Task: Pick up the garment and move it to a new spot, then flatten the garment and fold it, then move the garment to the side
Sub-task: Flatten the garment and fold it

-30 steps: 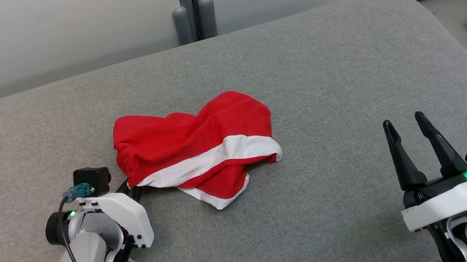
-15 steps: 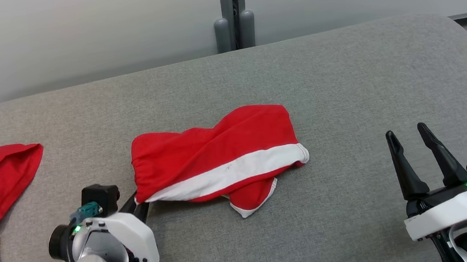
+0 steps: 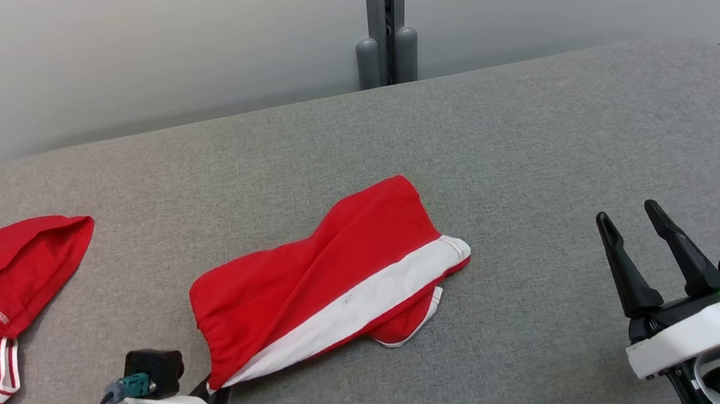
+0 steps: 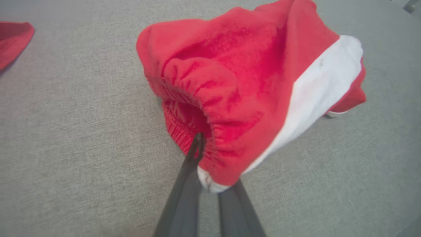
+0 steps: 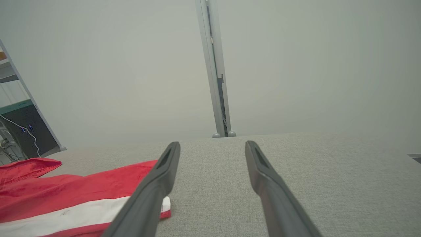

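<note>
The garment (image 3: 328,279) is a pair of red shorts with a white side stripe, lying stretched and rumpled across the middle of the grey cushioned surface (image 3: 528,144). Its elastic waistband (image 4: 194,131) is pinched by my left gripper (image 3: 218,394) at the bottom left of the head view; in the left wrist view the left gripper (image 4: 200,154) has its dark fingers shut on the gathered band. My right gripper (image 3: 630,224) stands open at the lower right, well apart from the garment (image 5: 75,200), nothing between its fingers (image 5: 161,177).
A second red garment (image 3: 1,293) with thin white stripes lies at the left edge of the surface. A grey post (image 3: 385,25) and a pale wall stand behind the far edge. The surface curves down at the right.
The head camera has turned, shifting the scene. My left gripper has pulled the waistband toward me and the garment has stretched out longer and flatter. The right gripper stays open.
</note>
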